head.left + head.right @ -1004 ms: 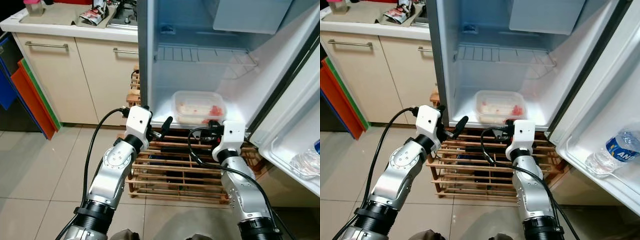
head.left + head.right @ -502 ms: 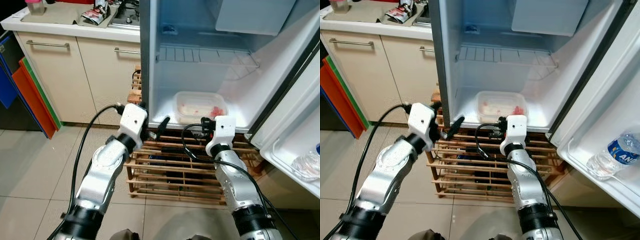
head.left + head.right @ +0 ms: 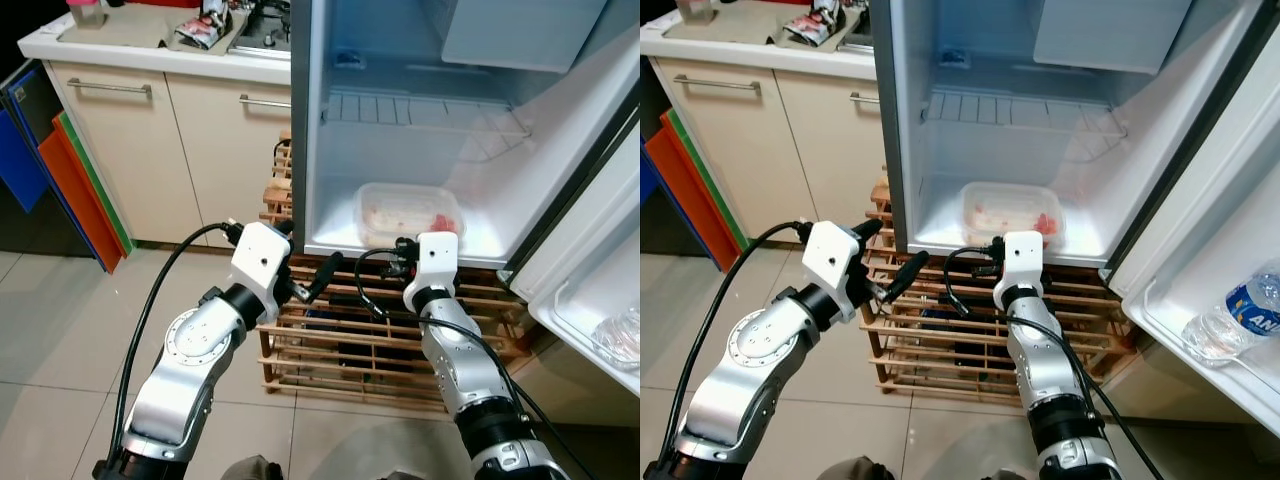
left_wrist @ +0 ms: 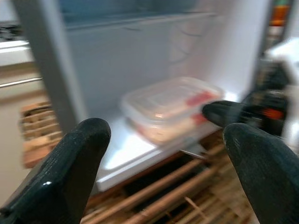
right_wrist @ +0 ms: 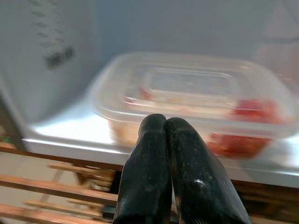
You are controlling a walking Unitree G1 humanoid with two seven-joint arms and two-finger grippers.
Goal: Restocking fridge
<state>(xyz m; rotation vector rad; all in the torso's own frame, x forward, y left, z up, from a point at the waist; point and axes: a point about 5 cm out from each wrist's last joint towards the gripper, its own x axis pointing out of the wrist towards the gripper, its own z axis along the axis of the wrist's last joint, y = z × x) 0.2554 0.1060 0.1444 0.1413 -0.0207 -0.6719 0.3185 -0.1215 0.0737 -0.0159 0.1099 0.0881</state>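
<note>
Clear lidded plastic box (image 3: 408, 212); left end effector (image 4: 159, 154) spread, right end effector (image 5: 174, 154) pressed together

A clear plastic box (image 3: 408, 213) with a snapped-on lid lies flat on the floor of the open fridge (image 3: 480, 130), near its front edge and about midway between the side walls. Pale food with red pieces shows through its sides, the red mostly at the right end.
</note>
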